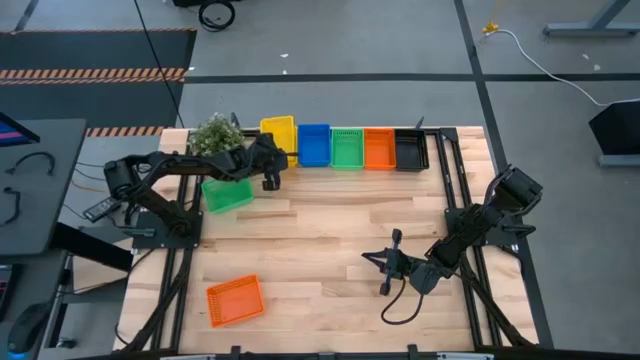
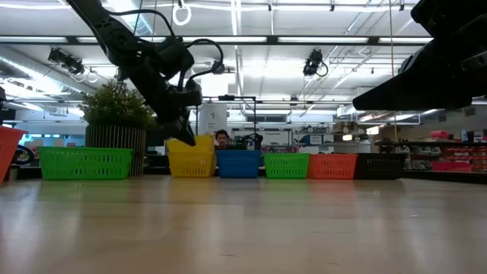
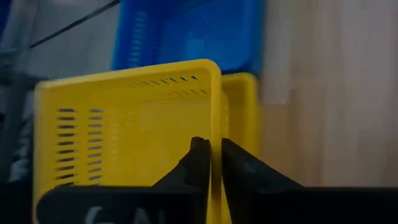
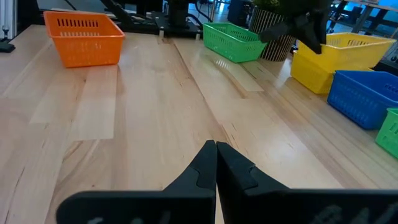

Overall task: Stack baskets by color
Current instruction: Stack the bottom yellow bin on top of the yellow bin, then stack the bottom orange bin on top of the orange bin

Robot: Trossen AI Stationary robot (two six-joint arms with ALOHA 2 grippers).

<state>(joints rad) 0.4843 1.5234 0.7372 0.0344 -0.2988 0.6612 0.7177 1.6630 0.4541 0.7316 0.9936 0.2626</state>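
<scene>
My left gripper [image 1: 270, 168] sits at the near wall of the yellow basket [image 1: 279, 133], at the far-left end of the back row. In the left wrist view its fingers [image 3: 200, 163] straddle the rim of the upper yellow basket [image 3: 130, 118], one each side, with a thin gap showing; I read this as a loose pinch on the rim, but I can't tell if it's actually gripping or just let go. That upper yellow basket is tilted, sitting in a second yellow one [image 3: 242, 106] under it, not fully nested. Blue basket [image 3: 193, 31] is right beyond.

Left arm stretches from its base at the table's left edge across to the back row, wrist angled down, passing over the plant [image 1: 215, 134] and the loose green basket [image 1: 228, 193].

Right gripper [image 1: 385, 262] is clenched, holding nothing, low over bare wood at centre-right, well away from all baskets. Right arm is folded back toward the right edge.

Count from the high view: back row has yellow, blue [image 1: 314, 144], green [image 1: 347, 147], orange [image 1: 379, 148], black [image 1: 411, 150], side by side. Loose: one green near the plant, one orange [image 1: 235, 300] at front left. Can't tell how many are stacked in each row slot except yellow, two.
</scene>
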